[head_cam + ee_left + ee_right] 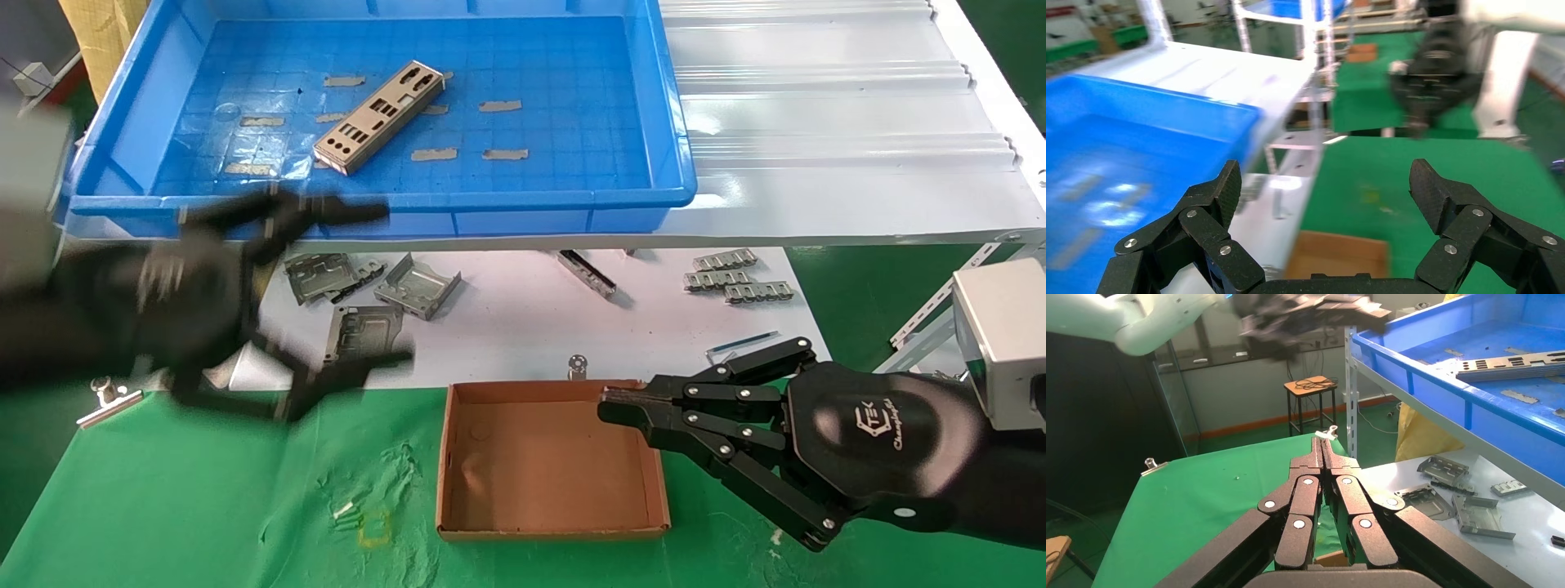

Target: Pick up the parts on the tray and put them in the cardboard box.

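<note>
While L gripper [392,282] gapes, part [380,117] in tray [572,198], box [539,523] bare.

The left gripper [1324,190] stood wide open with nothing between its black fingers [1220,190]. Beyond them lay the blue tray [1168,122], blurred, on a white shelf [1205,67]. A corner of the cardboard box [1340,254] showed on the green cloth [1413,177], and the right gripper [1428,86] hung farther off.

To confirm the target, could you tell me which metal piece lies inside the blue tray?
Only the long flat punched plate lies in the tray; the bent brackets and clip strips sit on the white surface below.
</note>
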